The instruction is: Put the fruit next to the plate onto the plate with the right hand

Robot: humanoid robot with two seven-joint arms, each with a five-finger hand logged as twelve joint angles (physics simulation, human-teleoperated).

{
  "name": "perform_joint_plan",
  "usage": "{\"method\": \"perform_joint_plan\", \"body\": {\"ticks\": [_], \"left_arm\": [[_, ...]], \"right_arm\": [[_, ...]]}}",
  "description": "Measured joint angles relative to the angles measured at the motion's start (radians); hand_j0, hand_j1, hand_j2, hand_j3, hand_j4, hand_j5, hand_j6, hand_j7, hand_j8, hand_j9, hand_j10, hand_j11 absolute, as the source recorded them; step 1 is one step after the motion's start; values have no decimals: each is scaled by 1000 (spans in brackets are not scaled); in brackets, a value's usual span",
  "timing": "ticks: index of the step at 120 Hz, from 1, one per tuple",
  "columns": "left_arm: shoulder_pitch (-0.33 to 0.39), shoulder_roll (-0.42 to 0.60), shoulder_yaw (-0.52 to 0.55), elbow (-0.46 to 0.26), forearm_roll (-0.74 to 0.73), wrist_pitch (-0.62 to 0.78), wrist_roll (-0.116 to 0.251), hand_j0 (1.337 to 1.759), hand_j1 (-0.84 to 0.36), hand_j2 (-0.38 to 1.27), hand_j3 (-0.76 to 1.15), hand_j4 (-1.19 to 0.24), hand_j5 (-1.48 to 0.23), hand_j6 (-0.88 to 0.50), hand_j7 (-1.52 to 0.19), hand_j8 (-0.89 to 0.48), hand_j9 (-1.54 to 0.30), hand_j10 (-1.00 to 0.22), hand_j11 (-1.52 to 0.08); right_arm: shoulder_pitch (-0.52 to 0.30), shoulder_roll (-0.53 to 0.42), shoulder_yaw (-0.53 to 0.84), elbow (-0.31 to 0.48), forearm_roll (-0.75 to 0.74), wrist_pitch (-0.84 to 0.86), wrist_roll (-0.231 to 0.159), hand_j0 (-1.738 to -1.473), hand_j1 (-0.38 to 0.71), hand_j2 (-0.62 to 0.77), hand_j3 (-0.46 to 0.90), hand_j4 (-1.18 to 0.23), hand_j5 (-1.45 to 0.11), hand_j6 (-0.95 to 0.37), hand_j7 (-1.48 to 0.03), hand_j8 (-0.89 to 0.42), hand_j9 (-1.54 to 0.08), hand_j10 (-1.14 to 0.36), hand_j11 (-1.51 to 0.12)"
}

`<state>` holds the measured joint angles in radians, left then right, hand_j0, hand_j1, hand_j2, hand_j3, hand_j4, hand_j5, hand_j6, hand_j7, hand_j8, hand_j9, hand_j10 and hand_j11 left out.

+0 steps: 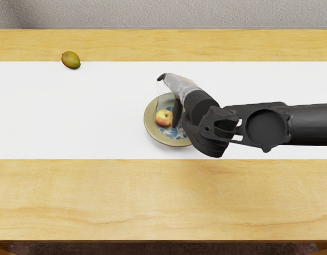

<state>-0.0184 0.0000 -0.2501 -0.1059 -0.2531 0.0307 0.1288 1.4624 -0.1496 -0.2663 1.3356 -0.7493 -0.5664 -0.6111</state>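
The right hand (180, 102), dark grey and five-fingered, hung over the right part of the plate, its arm reaching in from the right edge. Its fingers (171, 82) were stretched out straight toward the far left, not curled, and one dark digit hung just beside the fruit's right flank. The fruit's left side was bare, so the hand looked spread and held nothing.

Just under and left of the hand, the small red-and-yellow apple (163, 117) lay on the round, olive-rimmed plate with a blue pattern (151, 123), in its left half. Judged from this, the placing step looked done and the release was in hand. The next move called for lifting the hand straight up and away without nudging the apple off the plate.

Farther out, a green-orange mango (70, 59) lay well apart, at the far left edge of the white strip (73, 117) that ran across the light wooden table (152, 202).

Counted: one hand, one plate, two fruits (one apple, one mango), one white strip, one table.
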Motion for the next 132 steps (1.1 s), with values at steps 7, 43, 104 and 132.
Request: {"method": "perform_joint_plan", "body": {"ticks": [7,43,104,132], "left_arm": [[0,0,0,0,0,0,0,1658,349,0,0,0,0,-1,0,-1,0,0,0],[0,0,0,0,0,0,0,1658,349,0,0,0,0,-1,0,-1,0,0,0],[0,0,0,0,0,0,0,1658,349,0,0,-1,0,-1,0,-1,0,0,0],[-1,0,-1,0,-1,0,0,1658,349,0,0,0,0,0,0,0,0,0,0]], "right_arm": [[-10,-19,44,23,1,-1,0,-1656,-233,15,0,-146,-194,-110,-191,-126,-187,-151,-186],[-168,-238,518,191,355,408,0,-1658,-323,4,0,-34,-45,-27,-44,-30,-43,-35,-43],[-501,-809,767,210,1100,1168,0,-1658,-347,1,0,-2,-4,-1,-4,-2,-3,-2,-3],[-548,-925,768,166,1117,1177,0,-1658,-348,0,0,0,-1,2,-1,1,-1,0,-1]]}}
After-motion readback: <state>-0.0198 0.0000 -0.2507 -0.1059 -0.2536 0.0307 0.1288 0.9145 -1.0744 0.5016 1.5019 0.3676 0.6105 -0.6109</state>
